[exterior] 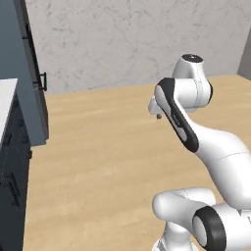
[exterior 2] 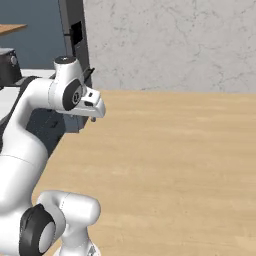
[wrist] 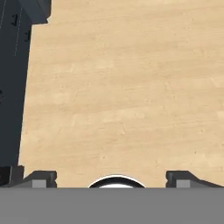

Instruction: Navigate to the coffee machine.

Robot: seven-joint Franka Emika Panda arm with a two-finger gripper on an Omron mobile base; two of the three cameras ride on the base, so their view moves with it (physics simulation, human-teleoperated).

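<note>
A black boxy coffee machine (exterior 2: 7, 66) with a small round grey dial stands on the pale counter at the far left of the right base view, cut off by the frame edge and partly behind my arm. My gripper (exterior 2: 93, 118) hangs over the wooden floor, pointing down, well to the right of that counter. In the left base view the gripper (exterior: 158, 115) sits tucked under the white wrist. The hand view has the two dark fingertips (wrist: 40, 177) wide apart, so the gripper (wrist: 111, 178) is open and holds nothing.
Light wooden floor (exterior: 108, 147) spreads ahead to a grey marbled wall (exterior 2: 170, 40). Dark lower cabinets (exterior: 12, 181) under a white countertop (exterior: 5, 100) run along the left. A tall dark cabinet (exterior: 32, 73) with a handle stands at the far left corner.
</note>
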